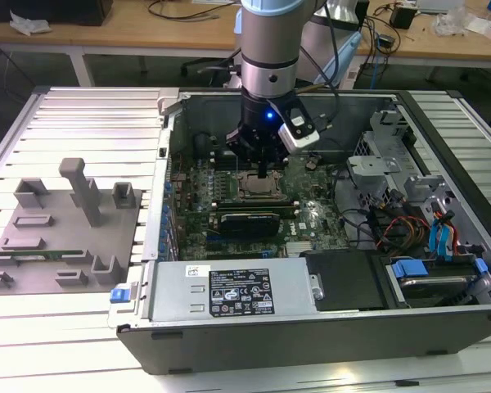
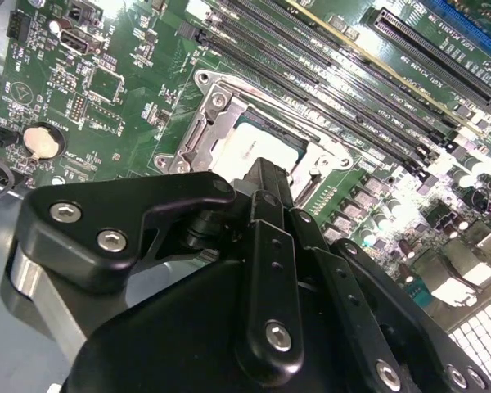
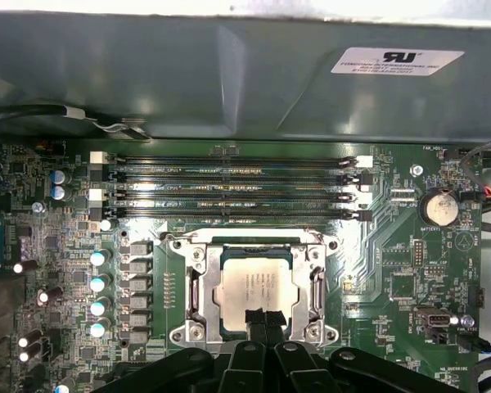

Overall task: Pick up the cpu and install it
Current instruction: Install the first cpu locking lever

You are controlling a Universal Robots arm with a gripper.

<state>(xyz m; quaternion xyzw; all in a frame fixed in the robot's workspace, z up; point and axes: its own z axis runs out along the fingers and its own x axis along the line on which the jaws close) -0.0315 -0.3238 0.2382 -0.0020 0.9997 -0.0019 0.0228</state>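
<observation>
Above the seated cpu (image 3: pixel 252 282), the gripper (image 3: pixel 262 318) hides one edge (memory slots (image 3: pixel 229 188) beside)

The exterior view looked steeply down from well back over the open computer case (image 1: pixel 311 337). Both wrist views peered close past the gripper (image 3: pixel 262 316) onto the motherboard (image 3: pixel 393 254); all three shared its socket (image 3: pixel 198 286).

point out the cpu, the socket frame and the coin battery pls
cpu (image 3: pixel 254 277): first wrist view, middle of its silver top
socket frame (image 3: pixel 198 288): first wrist view, its metal side rail
coin battery (image 3: pixel 440 208): first wrist view, centre of its round face
</observation>
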